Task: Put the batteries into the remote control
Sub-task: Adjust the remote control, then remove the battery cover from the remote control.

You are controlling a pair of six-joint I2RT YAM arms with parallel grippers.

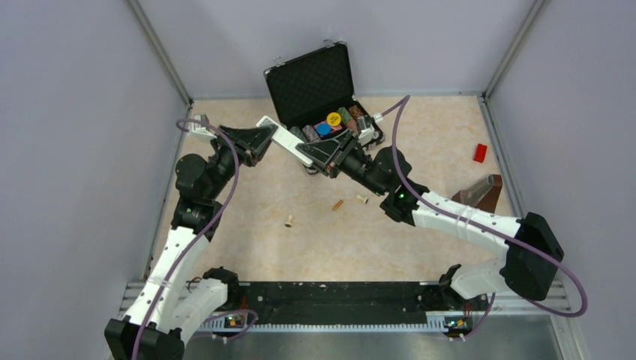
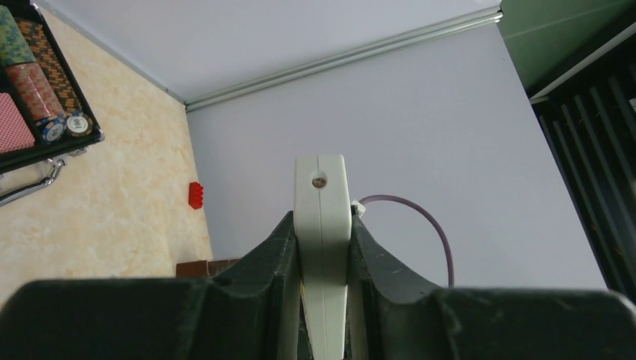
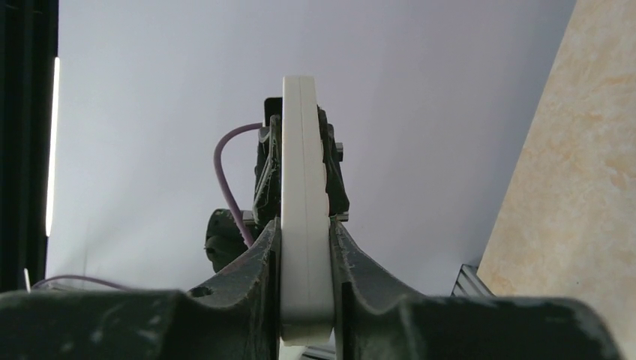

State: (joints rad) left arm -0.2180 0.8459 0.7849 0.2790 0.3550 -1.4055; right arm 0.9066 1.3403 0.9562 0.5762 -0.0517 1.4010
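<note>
The remote control (image 1: pixel 287 137), a slim white bar, hangs in the air in front of the black case, held at both ends. My left gripper (image 1: pixel 259 142) is shut on its left end, and my right gripper (image 1: pixel 324 155) is shut on its right end. The left wrist view shows the remote (image 2: pixel 321 187) edge-on, clamped between the fingers of that gripper (image 2: pixel 322 232). The right wrist view shows the remote (image 3: pixel 300 150) clamped the same way in the right gripper (image 3: pixel 304 234). A copper-orange battery (image 1: pixel 338 204) lies on the table below. The blackish battery is out of view.
An open black chip case (image 1: pixel 311 82) with poker chips stands at the back. Two cream pegs (image 1: pixel 362 199) (image 1: pixel 288 221) lie on the table. A red block (image 1: pixel 480 152) and a brown object (image 1: pixel 484 193) sit at the right.
</note>
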